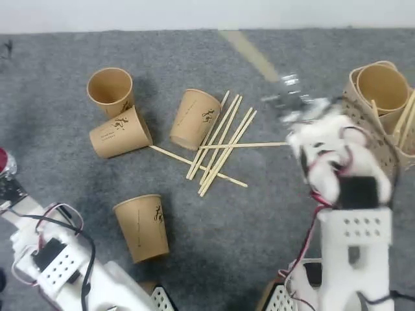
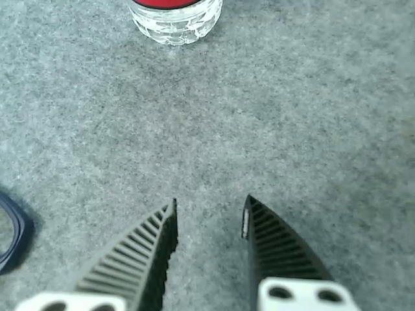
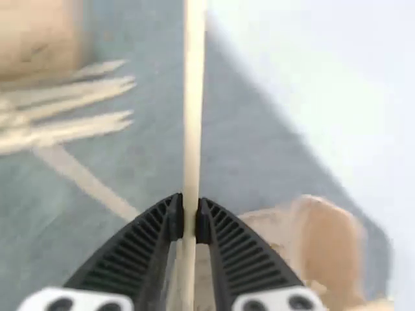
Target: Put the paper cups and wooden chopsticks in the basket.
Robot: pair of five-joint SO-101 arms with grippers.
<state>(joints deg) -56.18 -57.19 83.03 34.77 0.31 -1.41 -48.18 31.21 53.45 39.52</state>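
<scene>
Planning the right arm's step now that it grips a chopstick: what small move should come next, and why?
Probably lift a little and swing the right gripper toward the basket. Its jaws are shut on one chopstick, whose far end reaches toward the carpet's far edge. The basket beside that arm already holds a cup.

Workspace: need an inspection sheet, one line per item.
Surface: grey carpet.
Job's things: four paper cups on the carpet, one standing mouth up; chopsticks piled beside them; basket holds one cup and some sticks.
Clutter: clear bottle; dark object at the edge.
Grippers: left gripper open above bare carpet; right gripper shut on one chopstick.
Cables: wires loose on both arms.
Surroundings: pale band beyond the carpet's far edge.
</scene>
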